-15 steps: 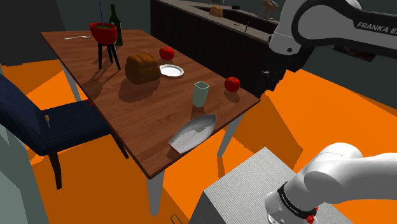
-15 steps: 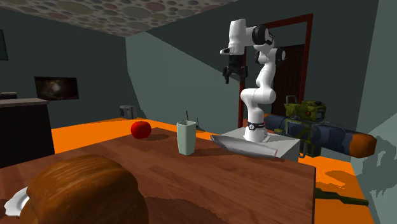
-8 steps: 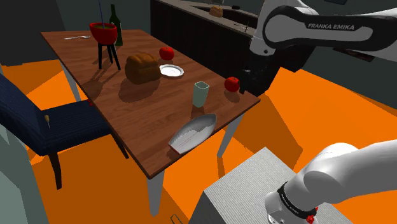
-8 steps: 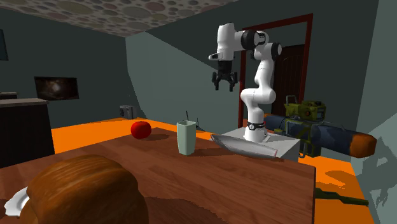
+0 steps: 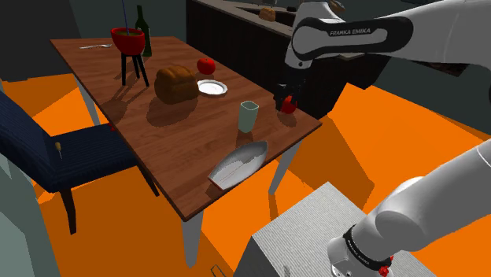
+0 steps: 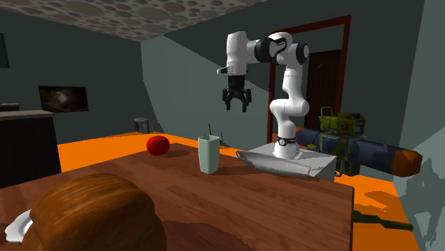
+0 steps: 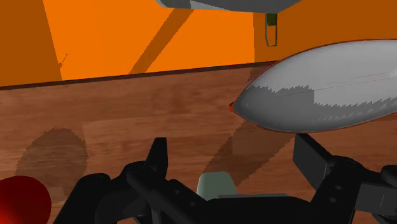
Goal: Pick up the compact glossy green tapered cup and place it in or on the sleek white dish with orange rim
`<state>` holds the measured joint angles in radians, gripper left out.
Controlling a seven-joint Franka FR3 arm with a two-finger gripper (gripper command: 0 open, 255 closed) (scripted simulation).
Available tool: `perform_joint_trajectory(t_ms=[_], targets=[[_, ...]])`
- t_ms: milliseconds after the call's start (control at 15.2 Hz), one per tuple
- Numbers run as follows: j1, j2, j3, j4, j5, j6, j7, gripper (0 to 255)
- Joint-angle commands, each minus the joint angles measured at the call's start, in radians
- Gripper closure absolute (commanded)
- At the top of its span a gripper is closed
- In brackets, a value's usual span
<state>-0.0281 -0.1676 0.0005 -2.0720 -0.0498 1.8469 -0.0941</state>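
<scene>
The pale green tapered cup [image 5: 249, 116] stands upright near the table's edge, also seen in the second exterior view [image 6: 208, 155]. The white boat-shaped dish with a thin orange rim [image 5: 238, 164] lies at the table's near edge, a little way from the cup [image 6: 274, 162]. My black gripper [image 5: 282, 105] hangs open in the air above the table, to the shoulder view's right of the cup and higher than it [image 6: 237, 107]. In the wrist view the gripper [image 7: 235, 159] shows its fingers apart, the cup's top [image 7: 215, 184] low between them and the dish [image 7: 324, 89] beyond.
A red apple [image 5: 289, 105] sits right behind the gripper, another [image 5: 206, 64] by a small white plate [image 5: 212, 87]. A bread loaf [image 5: 176, 83], a red bowl on a black stand [image 5: 127, 39] and a dark bottle [image 5: 142, 31] stand farther back. A blue chair [image 5: 47, 149] flanks the table.
The arm has swung to the shoulder view's left and come down, bringing the gripper from beyond the table's edge to above the table near the apple. Nothing on the table has moved.
</scene>
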Motion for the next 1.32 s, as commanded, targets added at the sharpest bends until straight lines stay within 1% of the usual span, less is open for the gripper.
perform_joint_trajectory(t_ms=[0,462,660,858,924,1254], targets=[[-0.002,0.079,-0.004,0.057,0.003,0.022,-0.012,0],[-0.01,0.357,-0.011,0.308,0.017,0.048,-0.053,0],[-0.014,0.482,-0.011,0.443,0.025,0.038,-0.07,0],[-0.019,0.615,-0.009,0.6,0.031,0.013,-0.084,0],[-0.02,0.634,-0.009,0.625,0.032,0.008,-0.086,0],[-0.02,0.644,-0.009,0.572,0.032,0.07,-0.086,0]])
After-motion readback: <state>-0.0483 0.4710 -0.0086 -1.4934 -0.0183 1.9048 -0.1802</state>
